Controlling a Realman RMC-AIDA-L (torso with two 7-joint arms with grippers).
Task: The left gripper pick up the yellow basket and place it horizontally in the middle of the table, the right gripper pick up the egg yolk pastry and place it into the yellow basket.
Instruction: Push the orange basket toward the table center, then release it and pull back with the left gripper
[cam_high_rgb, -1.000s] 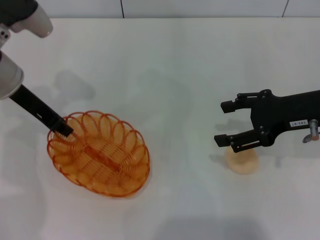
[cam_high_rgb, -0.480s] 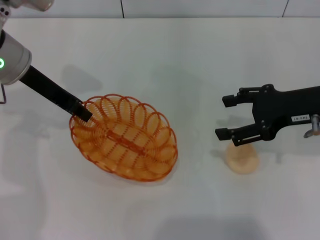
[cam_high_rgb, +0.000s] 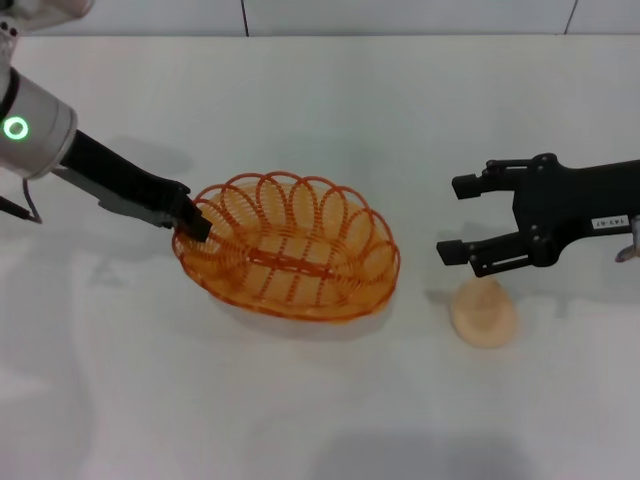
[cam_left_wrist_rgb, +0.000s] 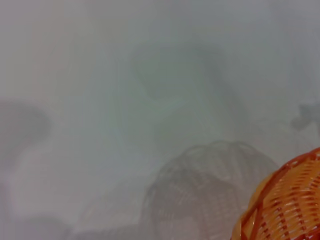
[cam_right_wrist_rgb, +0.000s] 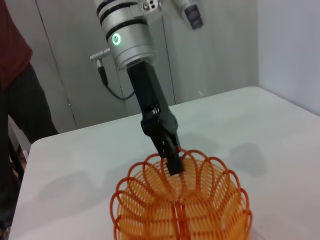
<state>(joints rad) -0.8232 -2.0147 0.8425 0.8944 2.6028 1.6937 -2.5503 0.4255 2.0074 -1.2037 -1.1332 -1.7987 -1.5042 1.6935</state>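
Note:
The yellow basket (cam_high_rgb: 290, 247) lies lengthwise across the middle of the white table (cam_high_rgb: 320, 110); it also shows in the right wrist view (cam_right_wrist_rgb: 182, 205) and as an edge in the left wrist view (cam_left_wrist_rgb: 287, 205). My left gripper (cam_high_rgb: 190, 222) is shut on the basket's left rim, also seen in the right wrist view (cam_right_wrist_rgb: 173, 162). The egg yolk pastry (cam_high_rgb: 484, 312) sits on the table to the right of the basket. My right gripper (cam_high_rgb: 464, 218) is open and empty, hovering just above and behind the pastry.
The table's far edge meets a pale wall (cam_high_rgb: 400, 15). In the right wrist view a person in a red shirt (cam_right_wrist_rgb: 15, 65) stands beyond the table's far left side, with grey panels behind.
My left gripper has carried the basket to the right toward the table's middle and turned it from diagonal to horizontal. My right gripper has drifted slightly up and right; the pastry has not moved.

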